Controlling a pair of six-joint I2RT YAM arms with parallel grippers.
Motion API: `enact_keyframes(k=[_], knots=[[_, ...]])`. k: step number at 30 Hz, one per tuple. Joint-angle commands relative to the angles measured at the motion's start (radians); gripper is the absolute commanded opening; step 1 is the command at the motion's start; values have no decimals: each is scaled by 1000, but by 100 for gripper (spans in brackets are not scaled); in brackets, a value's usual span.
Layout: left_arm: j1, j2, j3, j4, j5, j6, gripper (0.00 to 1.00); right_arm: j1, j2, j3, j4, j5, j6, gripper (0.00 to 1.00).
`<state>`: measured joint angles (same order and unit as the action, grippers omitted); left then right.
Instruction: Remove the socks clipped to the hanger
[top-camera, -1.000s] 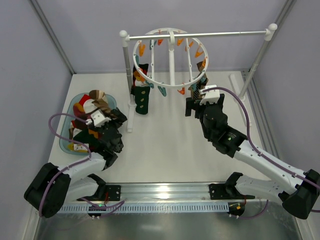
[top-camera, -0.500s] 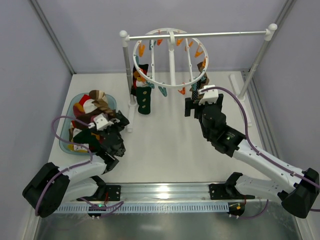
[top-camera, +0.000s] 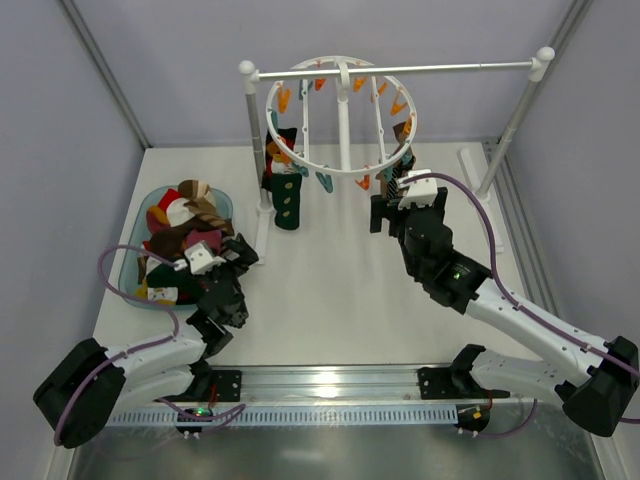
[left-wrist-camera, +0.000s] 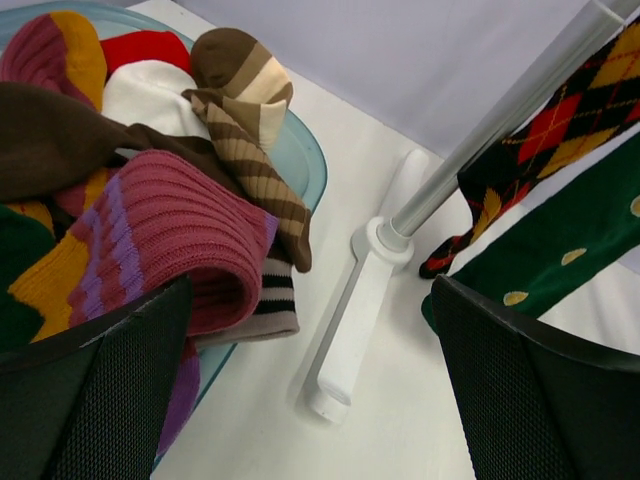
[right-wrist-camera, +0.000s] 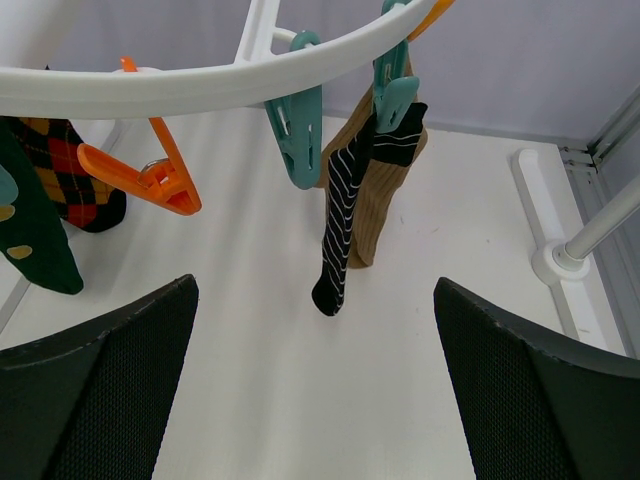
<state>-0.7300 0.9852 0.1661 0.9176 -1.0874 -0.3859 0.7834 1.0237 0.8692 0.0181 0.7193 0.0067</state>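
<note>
**A:** At the back of the white table (top-camera: 330, 300): the rack (top-camera: 400, 70), two white posts and a metal bar. The hanger (top-camera: 340, 172) is hooked over the bar, a white ring with spokes.

**B:** Noted. Left side?

**A:** A blue-green tray (top-camera: 126, 285) near the left edge, heaped with loose socks (top-camera: 185, 220): brown, tan-striped, red, white.

**B:** Grippers?

**A:** The left gripper (left-wrist-camera: 312, 285) sits low beside the tray, jaws spread wide with nothing between them. A maroon ribbed sock (left-wrist-camera: 170, 235) on the heap lies just by its left finger. The gripper faces the rack's left foot (left-wrist-camera: 360, 300). The right gripper (right-wrist-camera: 315, 285) is just below the ring's near right rim, jaws also wide apart and empty.

**B:** What hangs on the ring?

**A:** Four socks seen.
- **Left side:** a dark green sock (top-camera: 286, 200) with pale dots and a red-orange diamond sock (left-wrist-camera: 560, 110) just beside it. Both hang close to the left post.
- **Right side:** a black-white striped sock (right-wrist-camera: 345, 215) with a tan sock (right-wrist-camera: 385, 200) touching it from behind. Both are straight ahead of the right gripper and apart from its fingers.

**B:** Clips?

**A:** The striped sock is pinched at the top by a teal clip (right-wrist-camera: 395, 90). I cannot tell which clip holds the tan one. Further along the rim, a second teal clip (right-wrist-camera: 298, 125) and an orange clip (right-wrist-camera: 150, 175) hang bare.
</note>
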Motion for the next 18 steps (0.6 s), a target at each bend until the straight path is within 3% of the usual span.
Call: enact_keyframes(k=[1,18], knots=[[-41,6,-7,29,-71,-13,100,-3,-5,2,16,8,15,100],[-216,7,-1,64,-77,38,100,-4,4,7,17,6,12,100]])
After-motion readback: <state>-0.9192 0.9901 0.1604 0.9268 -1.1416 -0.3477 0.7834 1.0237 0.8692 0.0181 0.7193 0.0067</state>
